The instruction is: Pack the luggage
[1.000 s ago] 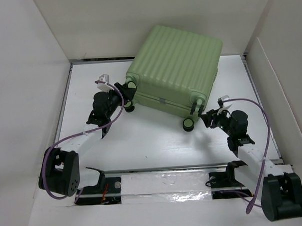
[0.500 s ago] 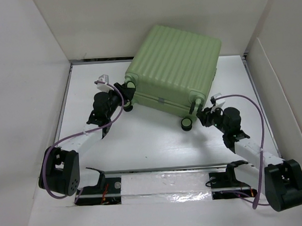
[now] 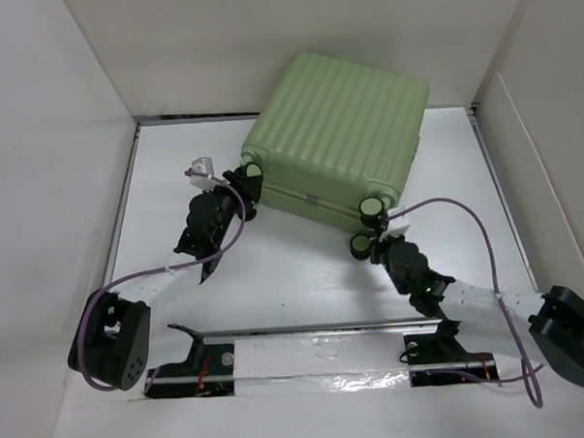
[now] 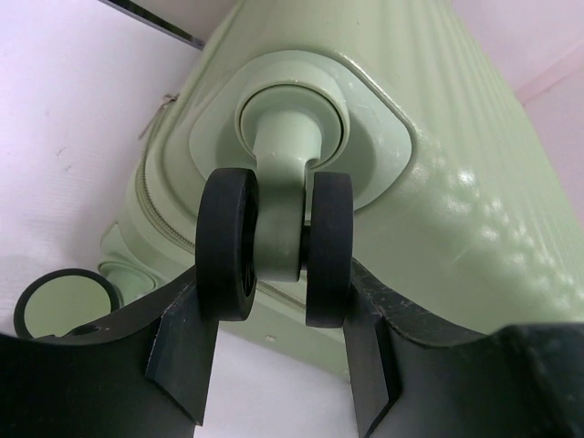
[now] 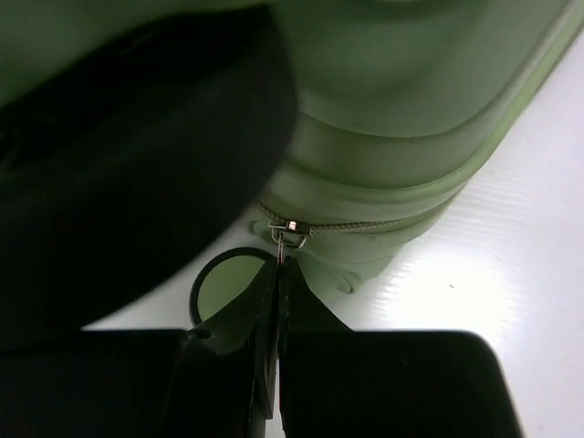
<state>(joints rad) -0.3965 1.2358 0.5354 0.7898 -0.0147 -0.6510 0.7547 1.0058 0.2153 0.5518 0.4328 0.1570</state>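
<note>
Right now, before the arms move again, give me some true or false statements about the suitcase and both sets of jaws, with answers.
1. The luggage lies closed. True.
2. The left jaws grip a black twin wheel. True.
3. The right jaws stand wide open. False: they are pinched shut on the metal zipper pull.
4. The luggage's shell is smooth. False: it is ribbed.
</note>
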